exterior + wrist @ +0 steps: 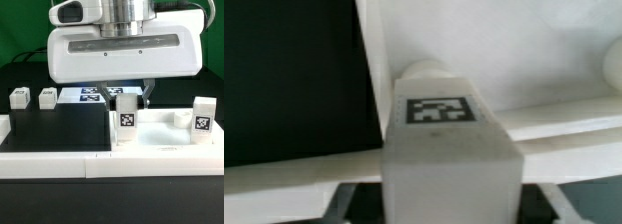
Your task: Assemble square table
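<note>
The square table panel [160, 135] lies at the exterior view's right, white with a raised rim. A white tagged leg peg [127, 116] stands upright at its near-left corner. My gripper [129, 100] reaches down over this peg, one finger on each side. In the wrist view the peg [446, 130] fills the gap between my dark fingers [358, 200], and its far end meets a round corner of the panel [562, 110]. A second leg [203, 115] stands upright at the panel's right. Two more legs [18, 98] [47, 97] lie on the black table at the left.
The marker board [92, 94] lies flat behind the panel, partly under my gripper. Long white bars [60, 158] edge the black surface along the front and the left side. Black table surface [287, 80] shows beside the panel in the wrist view.
</note>
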`<state>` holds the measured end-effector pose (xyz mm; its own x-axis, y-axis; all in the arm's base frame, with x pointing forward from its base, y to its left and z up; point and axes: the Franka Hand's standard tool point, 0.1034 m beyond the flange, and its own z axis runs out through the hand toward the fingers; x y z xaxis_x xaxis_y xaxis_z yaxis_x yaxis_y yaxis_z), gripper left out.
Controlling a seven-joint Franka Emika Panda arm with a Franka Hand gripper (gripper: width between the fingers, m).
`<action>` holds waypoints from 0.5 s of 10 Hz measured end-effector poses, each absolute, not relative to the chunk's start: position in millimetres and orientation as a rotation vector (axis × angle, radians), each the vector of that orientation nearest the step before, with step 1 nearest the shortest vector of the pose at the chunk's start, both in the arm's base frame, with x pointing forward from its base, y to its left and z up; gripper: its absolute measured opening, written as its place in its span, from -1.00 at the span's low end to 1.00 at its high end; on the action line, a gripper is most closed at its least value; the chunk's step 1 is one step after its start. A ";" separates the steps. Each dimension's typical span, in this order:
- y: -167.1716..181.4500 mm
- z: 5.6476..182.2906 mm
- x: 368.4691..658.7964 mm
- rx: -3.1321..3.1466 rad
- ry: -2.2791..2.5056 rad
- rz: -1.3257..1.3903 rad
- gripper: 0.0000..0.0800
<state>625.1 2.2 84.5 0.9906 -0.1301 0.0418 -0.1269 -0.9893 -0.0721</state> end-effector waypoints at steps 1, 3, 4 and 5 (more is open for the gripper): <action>2.2 84.5 625.1 -3.064 0.205 -0.071 -0.27; 0.1 83.5 625.6 -3.046 0.438 -0.156 -0.27; -1.9 83.4 624.3 -2.992 0.682 -0.157 -0.27; -2.7 83.2 624.4 -2.925 0.916 -0.162 -0.27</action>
